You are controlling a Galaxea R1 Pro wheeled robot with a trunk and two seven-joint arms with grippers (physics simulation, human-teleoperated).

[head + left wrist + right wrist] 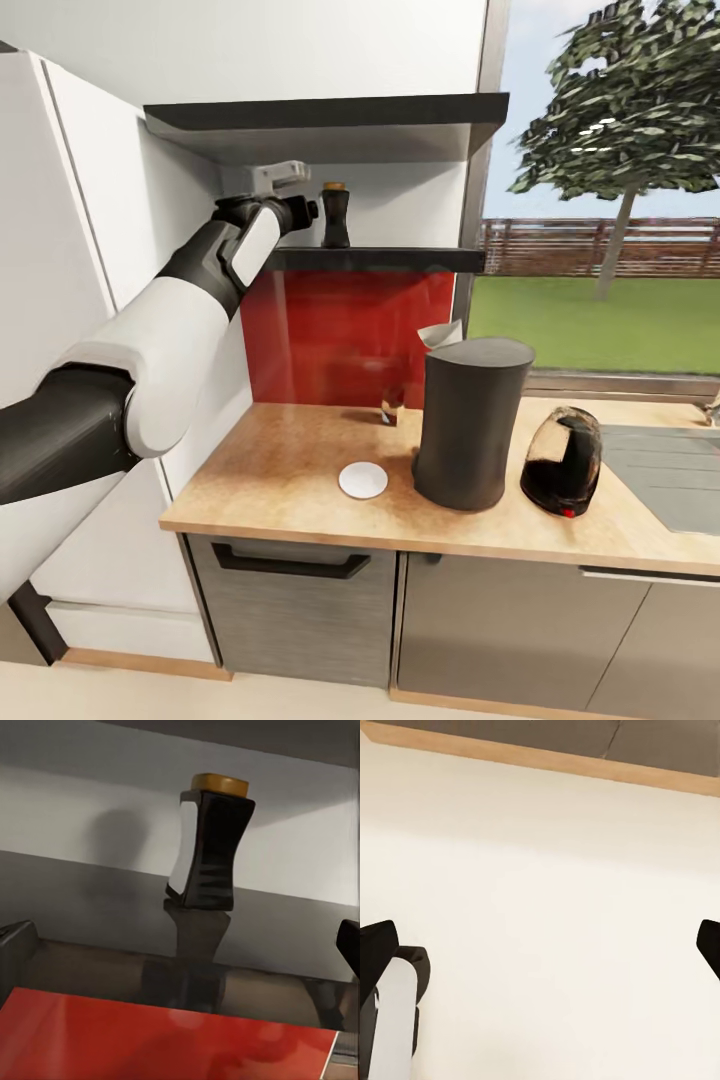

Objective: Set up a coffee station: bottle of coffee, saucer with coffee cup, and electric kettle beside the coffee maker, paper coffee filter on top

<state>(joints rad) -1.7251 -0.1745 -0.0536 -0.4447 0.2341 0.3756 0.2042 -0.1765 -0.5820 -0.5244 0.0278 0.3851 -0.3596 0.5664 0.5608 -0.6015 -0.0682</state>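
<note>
- One slim, glossy black bottle of coffee, waisted and tan-capped, stands on my kitchen shelf.
- My left gripper gapes beside it, empty; the right gripper's fingers are spread.

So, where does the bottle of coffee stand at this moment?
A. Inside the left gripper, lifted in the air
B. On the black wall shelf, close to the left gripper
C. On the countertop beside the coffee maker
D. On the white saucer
B: the bottle of coffee stands upright on the black shelf, with the left gripper beside it, not yet around it.
</note>
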